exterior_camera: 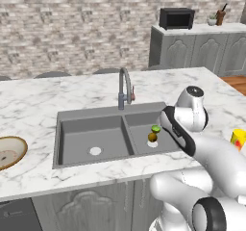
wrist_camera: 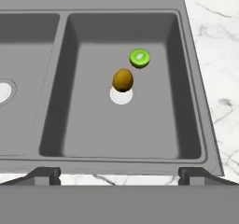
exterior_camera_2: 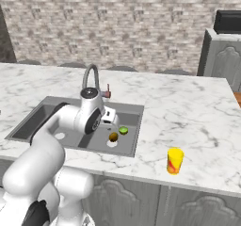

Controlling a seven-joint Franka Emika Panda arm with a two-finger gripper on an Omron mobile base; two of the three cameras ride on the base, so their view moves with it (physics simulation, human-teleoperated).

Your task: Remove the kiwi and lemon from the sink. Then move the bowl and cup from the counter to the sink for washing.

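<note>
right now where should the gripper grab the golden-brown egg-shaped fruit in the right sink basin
Across the narrow middle of the golden-brown egg-shaped fruit, coming straight down from above. It lies by the pale drain, apart from the green kiwi half, with bare basin floor either side, so the open gripper likely fits.

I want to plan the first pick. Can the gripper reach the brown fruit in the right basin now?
Probably yes. The gripper hangs over the basin with jaws open, and nothing lies above the brown fruit; the green fruit sits beside it, apart.
</note>
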